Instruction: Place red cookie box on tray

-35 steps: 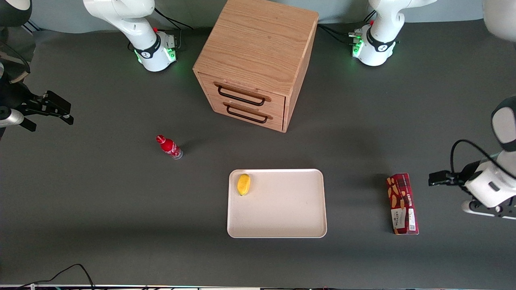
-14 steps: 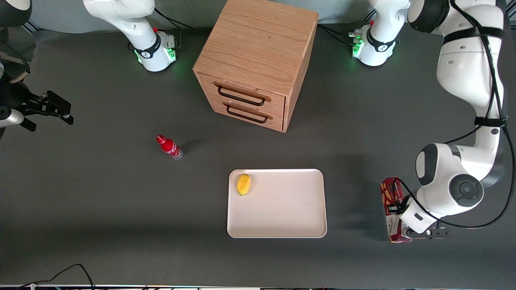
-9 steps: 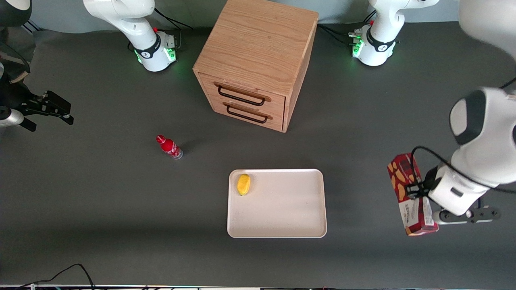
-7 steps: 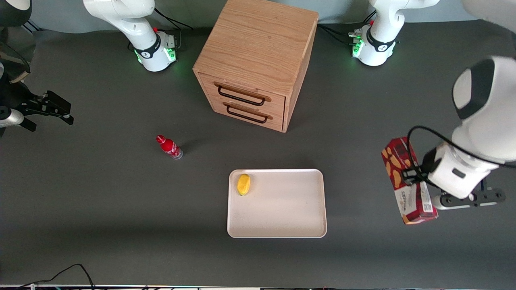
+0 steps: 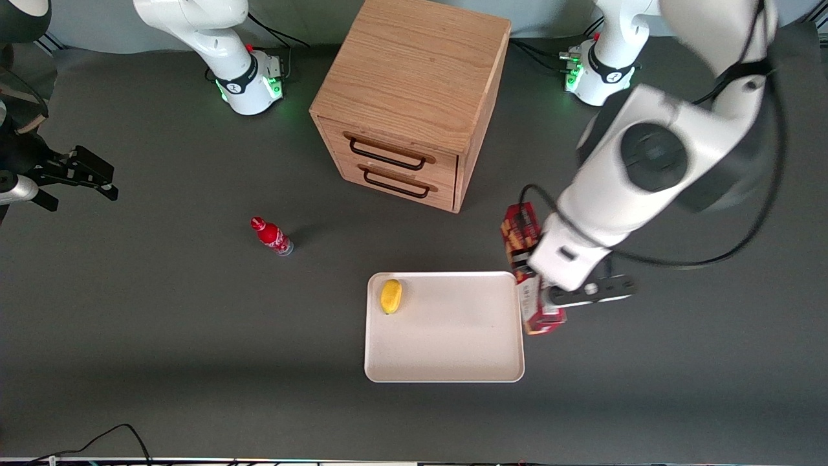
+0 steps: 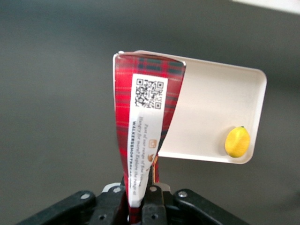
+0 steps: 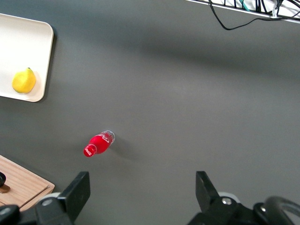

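Observation:
My left gripper (image 5: 539, 283) is shut on the red cookie box (image 5: 521, 234) and holds it in the air over the edge of the tray (image 5: 446, 356) that lies toward the working arm's end. The box is long, dark red, with biscuit pictures and white label patches. In the left wrist view the fingers (image 6: 153, 206) clamp the box (image 6: 140, 122) near its middle, and the box overlaps a corner of the cream-white tray (image 6: 211, 112). A yellow lemon-like fruit (image 5: 391, 296) lies on the tray near its other end, also seen in the left wrist view (image 6: 237, 141).
A wooden two-drawer cabinet (image 5: 414, 97) stands farther from the front camera than the tray. A small red bottle (image 5: 271, 236) lies on the dark table toward the parked arm's end, also in the right wrist view (image 7: 99, 144).
My gripper closed on the box where it lay toward the working arm's end of the table, lifted it, and carried it sideways to the tray's edge. The tray, fruit and bottle have not moved.

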Controlling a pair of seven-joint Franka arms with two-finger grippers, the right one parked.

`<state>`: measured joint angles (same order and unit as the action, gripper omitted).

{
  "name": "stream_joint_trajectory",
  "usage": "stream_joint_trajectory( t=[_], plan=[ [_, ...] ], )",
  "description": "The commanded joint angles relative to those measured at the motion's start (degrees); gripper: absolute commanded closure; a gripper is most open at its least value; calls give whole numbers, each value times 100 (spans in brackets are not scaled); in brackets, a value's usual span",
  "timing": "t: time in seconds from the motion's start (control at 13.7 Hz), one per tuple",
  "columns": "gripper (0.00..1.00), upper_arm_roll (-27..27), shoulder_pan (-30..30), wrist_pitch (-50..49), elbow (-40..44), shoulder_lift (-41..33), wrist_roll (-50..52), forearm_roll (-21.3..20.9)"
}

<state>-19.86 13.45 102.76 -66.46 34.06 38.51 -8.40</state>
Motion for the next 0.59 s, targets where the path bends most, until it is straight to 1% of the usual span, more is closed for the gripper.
stream_joint_trajectory(
  t=[0.0, 0.29, 0.51],
  plan=[
    [100, 52, 297, 400, 257, 811, 69, -346],
    [100, 96, 325, 1621, 230, 1558, 122, -759],
    [100, 438, 439, 2194, 248, 1928, 113, -839]
  ],
)
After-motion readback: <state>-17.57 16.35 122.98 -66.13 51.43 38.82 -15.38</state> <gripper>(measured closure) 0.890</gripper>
